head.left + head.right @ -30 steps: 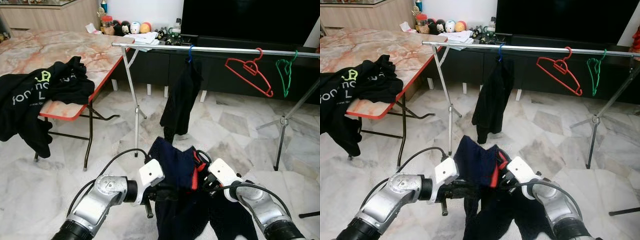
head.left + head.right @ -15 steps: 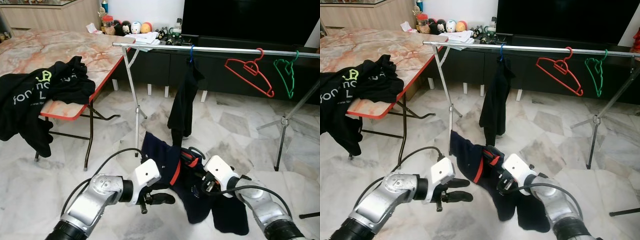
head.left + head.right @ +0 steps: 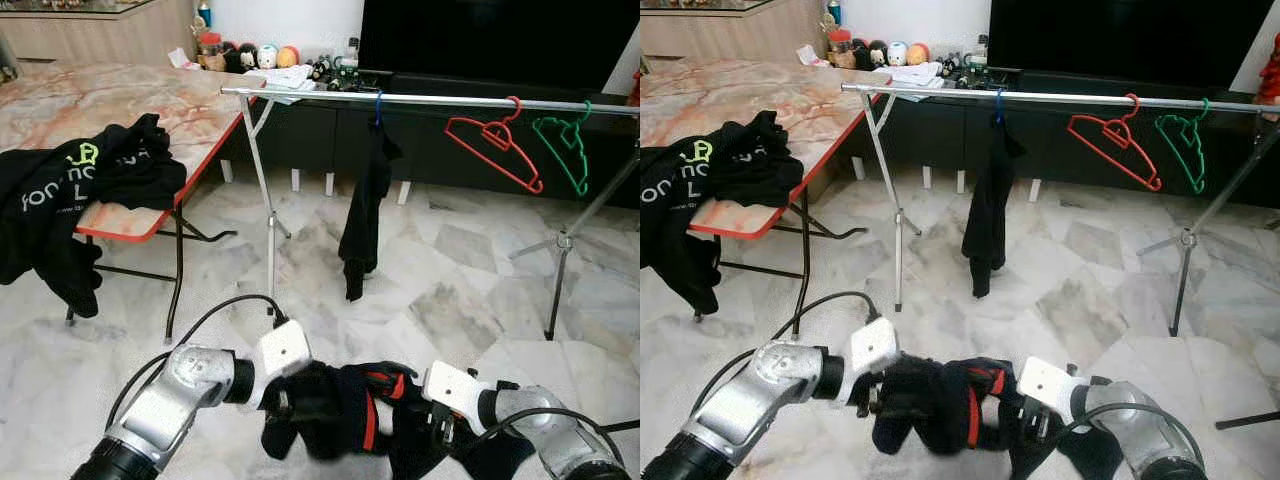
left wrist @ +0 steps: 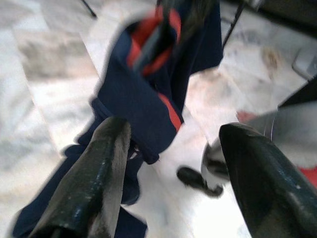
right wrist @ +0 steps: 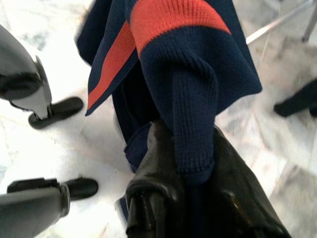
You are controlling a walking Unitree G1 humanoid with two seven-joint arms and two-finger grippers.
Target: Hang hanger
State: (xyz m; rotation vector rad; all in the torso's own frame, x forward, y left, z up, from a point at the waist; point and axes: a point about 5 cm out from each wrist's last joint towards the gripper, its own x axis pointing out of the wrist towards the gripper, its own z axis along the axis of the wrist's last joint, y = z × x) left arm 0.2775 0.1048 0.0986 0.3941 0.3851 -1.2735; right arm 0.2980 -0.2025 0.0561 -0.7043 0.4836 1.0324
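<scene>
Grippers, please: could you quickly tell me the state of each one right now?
Left gripper: open, fingers spread beside the navy garment.
Right gripper: shut on the navy garment.

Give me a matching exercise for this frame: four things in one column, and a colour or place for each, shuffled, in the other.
Things:
1. red hanger
2. green hanger
3. navy garment
4. black printed shirt

Places:
A. draped over the edge of the marble-top table
B. held low between the left gripper and right gripper
C. empty on the rail, just left of the other empty hanger
D. empty on the rail, nearest its right end

Pairs: 1-C, 2-D, 3-B, 4-A
</scene>
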